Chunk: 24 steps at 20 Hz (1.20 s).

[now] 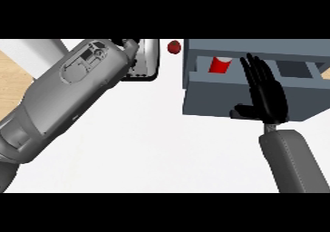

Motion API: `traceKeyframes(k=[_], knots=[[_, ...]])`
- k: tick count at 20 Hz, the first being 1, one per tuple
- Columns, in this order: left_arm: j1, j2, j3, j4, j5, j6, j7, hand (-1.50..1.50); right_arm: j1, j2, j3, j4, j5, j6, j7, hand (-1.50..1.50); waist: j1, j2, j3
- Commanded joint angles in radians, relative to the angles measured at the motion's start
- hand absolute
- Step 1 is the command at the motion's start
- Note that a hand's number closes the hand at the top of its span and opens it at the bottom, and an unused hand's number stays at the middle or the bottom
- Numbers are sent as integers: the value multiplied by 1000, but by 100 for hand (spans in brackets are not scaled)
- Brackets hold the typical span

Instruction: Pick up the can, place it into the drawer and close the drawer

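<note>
While the counter fills most of the head view, these lines run from its biggest thing down to its smallest.

Counter [161, 149]: white top, bare across the middle and the lower part; a strip of light wood shows at the far left edge.

Left forearm [54, 104]: broad grey arm, rising from the lower left corner and slanting up toward the top middle. It covers much of the left side.

Drawer unit [215, 97]: grey-blue box at the upper right, standing on the counter. Its drawer [298, 68] is pulled out, so the inside shows from above, split into compartments.

Right forearm [295, 163]: grey, coming up from the lower right edge toward the drawer unit.

Right hand [268, 97]: black, fingers straight and together, pointing up the view. It lies flat over the drawer's front, thumb out to the left, fingertips over the open inside. It grips nothing.

Dark-edged panel [149, 59]: pale with a black border, at the top middle, partly behind the left arm's end.

Left hand [128, 45]: only a small dark part shows at the arm's end, near the top; whether its fingers are open or closed cannot be told.

Can [219, 65]: red, inside the drawer's left compartment, just left of the right hand's fingers.

Red fruit [173, 46]: small round red thing, just left of the drawer unit's top corner.
</note>
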Motion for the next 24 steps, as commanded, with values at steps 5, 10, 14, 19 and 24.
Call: traceKeyframes(k=[5, 10, 14, 19, 24], knots=[[60, 92, -3, -130, -15, -18, 99, -150, -153, 49, -53, 314, 49, -155, 10, -150, 11, 25, 23], [151, 131, -5, -226, -33, -10, 83, -150, -275, -4, -138, 477, 20, -242, -32, -150, 32, 34, 24], [235, 169, -1, -297, -42, -29, 77, -150, -417, 28, -139, 583, 74, -250, 45, -150, 25, 34, 22], [259, 180, 4, -355, -67, 4, 112, -150, -530, 19, -171, 723, 86, -340, 44, -150, 27, 39, 23], [330, 198, 1, -429, -79, -4, 104, -150, -607, -23, -200, 803, 73, -327, 30, -150, 37, 42, 23]])
